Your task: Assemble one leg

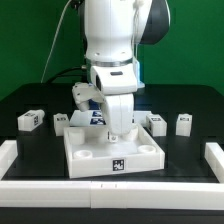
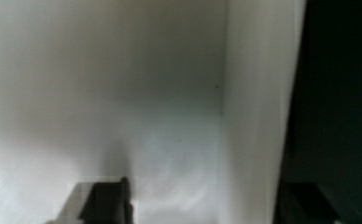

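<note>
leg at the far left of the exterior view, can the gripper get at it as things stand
Probably yes. The leg lies alone on the black table, nothing on or against it. The gripper is low over the tabletop, so it would need to lift and cross over first.

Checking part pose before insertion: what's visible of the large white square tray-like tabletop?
The large white square tray-like tabletop looks like matte plastic, with a raised rim, round holes near its corners and a black-and-white square tag on its front wall. It lies flat on the black table, mid-scene in the exterior view. The white arm's gripper hangs over its far side; contact cannot be told.
</note>
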{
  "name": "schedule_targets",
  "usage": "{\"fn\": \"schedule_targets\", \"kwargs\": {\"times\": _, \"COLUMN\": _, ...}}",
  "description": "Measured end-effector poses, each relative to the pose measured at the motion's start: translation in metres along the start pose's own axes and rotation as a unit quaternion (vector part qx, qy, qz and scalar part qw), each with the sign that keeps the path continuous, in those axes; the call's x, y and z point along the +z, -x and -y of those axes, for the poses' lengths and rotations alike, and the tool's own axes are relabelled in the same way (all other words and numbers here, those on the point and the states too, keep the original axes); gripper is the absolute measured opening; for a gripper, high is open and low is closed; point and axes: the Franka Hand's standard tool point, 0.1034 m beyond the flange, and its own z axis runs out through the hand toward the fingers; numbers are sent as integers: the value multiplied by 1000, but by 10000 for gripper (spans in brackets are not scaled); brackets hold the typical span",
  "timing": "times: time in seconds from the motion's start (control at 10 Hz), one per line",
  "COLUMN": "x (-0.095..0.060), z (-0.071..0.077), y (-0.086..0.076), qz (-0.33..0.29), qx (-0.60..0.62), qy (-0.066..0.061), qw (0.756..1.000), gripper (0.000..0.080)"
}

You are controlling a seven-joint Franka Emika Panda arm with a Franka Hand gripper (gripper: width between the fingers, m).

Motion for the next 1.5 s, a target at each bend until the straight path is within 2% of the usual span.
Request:
{"fn": "schedule_targets", "kwargs": {"times": 0.1, "x": 0, "z": 0, "y": 0, "qz": 0, "qx": 0, "qy": 0, "qw": 1000, "gripper": 216}}
{"fn": "schedule_targets", "kwargs": {"times": 0.2, "x": 1, "z": 0, "y": 0, "qz": 0, "qx": 0, "qy": 0, "qw": 1000, "gripper": 216}}
{"fn": "schedule_targets", "kwargs": {"times": 0.3, "x": -1, "z": -2, "y": 1, "qz": 1, "qx": 1, "qy": 5, "qw": 1000, "gripper": 66}}
{"fn": "schedule_targets", "kwargs": {"times": 0.9, "x": -2, "z": -5, "y": -3, "qz": 0, "qx": 21, "qy": 8, "qw": 1000, "gripper": 66}}
{"fn": "schedule_targets", "kwargs": {"times": 1.2, "x": -1, "z": -23, "y": -22, "qz": -6, "qx": 71, "qy": 20, "qw": 997, "gripper": 66}}
{"fn": "schedule_targets", "kwargs": {"times": 1.5, "x": -3, "z": -48, "y": -50, "qz": -13, "qx": 90, "qy": 31, "qw": 995, "gripper": 66}}
